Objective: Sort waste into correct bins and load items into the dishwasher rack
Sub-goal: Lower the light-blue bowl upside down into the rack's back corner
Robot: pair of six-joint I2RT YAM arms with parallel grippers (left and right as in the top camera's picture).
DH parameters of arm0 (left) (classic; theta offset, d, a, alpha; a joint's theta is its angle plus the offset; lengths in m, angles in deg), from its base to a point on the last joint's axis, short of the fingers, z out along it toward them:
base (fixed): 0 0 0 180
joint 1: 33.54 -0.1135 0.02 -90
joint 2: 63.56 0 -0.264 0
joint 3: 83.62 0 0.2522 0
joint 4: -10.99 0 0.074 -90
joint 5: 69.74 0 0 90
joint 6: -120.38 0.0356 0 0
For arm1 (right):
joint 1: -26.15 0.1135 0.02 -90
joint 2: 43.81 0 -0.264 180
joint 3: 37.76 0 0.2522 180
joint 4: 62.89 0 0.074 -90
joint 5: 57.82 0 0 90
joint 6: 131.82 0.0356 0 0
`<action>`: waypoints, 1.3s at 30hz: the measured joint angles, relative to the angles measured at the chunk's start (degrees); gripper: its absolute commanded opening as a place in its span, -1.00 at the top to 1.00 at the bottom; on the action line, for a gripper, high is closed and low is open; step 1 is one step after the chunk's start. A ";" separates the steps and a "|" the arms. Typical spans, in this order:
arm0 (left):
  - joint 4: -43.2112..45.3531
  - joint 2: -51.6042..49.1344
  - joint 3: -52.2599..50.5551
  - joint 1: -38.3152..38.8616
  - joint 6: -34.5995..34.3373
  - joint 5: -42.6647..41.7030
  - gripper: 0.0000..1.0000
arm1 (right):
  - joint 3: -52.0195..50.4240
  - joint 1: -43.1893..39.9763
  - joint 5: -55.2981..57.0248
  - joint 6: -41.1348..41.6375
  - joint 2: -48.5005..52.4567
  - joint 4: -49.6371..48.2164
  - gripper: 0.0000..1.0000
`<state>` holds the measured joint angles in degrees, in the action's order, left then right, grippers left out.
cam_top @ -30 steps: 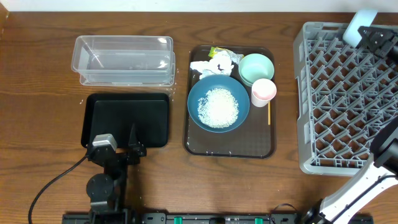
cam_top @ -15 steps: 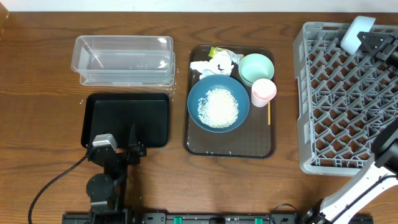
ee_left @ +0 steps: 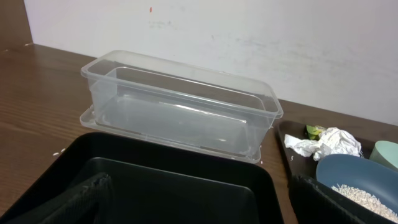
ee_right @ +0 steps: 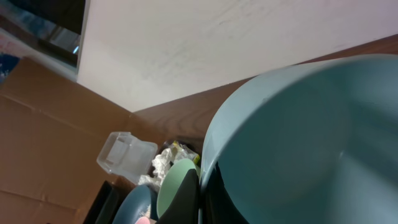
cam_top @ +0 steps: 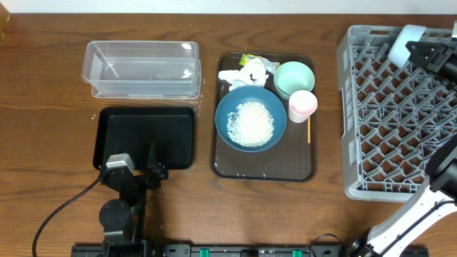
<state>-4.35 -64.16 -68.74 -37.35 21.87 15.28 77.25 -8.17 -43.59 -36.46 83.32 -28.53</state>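
The small light-blue bowl is the thing that has just moved. The right end effector is clamped shut on its rim and carries it above the 12 o'clock edge of the large square grey lattice dishwasher rack. The right wrist view shows the bowl's hollow filling the frame, with a dark finger pinching its lip.

Compared with 1 second ago, the bowl has slid toward 7 o'clock. It has gone from over the rack's far rim to a spot above the grid cells, and its white underside is more tilted toward the camera. I judge this to be the placing step for item 1, with the release still to come.

Everything else matches the earlier frames. The left end effector rests with its jaws wide apart and empty at the 6 o'clock edge of the shallow black rectangular tray. The clear plastic rectangular tub lies just beyond it at 12 o'clock.

These things still sit on the dark brown serving tray:
- the deep-blue round dish, holding the heap of loose white rice grains
- the small mint-green bowl
- the small pink cup
- the thin wooden stick
- the crumpled white tissue
- the yellow-green wrapper

No waste has been sorted yet, and 4 items remain to be loaded.
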 measured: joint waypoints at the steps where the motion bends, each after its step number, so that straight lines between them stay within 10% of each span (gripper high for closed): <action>1: 0.00 0.00 0.00 0.00 0.00 0.00 -0.83 | 0.00 0.00 0.24 0.00 0.00 0.46 0.98; 18: 0.02 0.00 0.00 0.00 0.02 0.00 -0.83 | 0.04 -2.80 5.25 0.07 -0.07 6.91 0.83; 39: 0.00 -0.33 0.00 0.00 0.00 0.00 -0.83 | 0.00 -7.50 50.18 5.75 -14.69 20.70 0.66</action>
<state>-4.35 -64.49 -68.74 -37.35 21.87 15.28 77.25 -15.67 6.59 -30.71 68.63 -7.83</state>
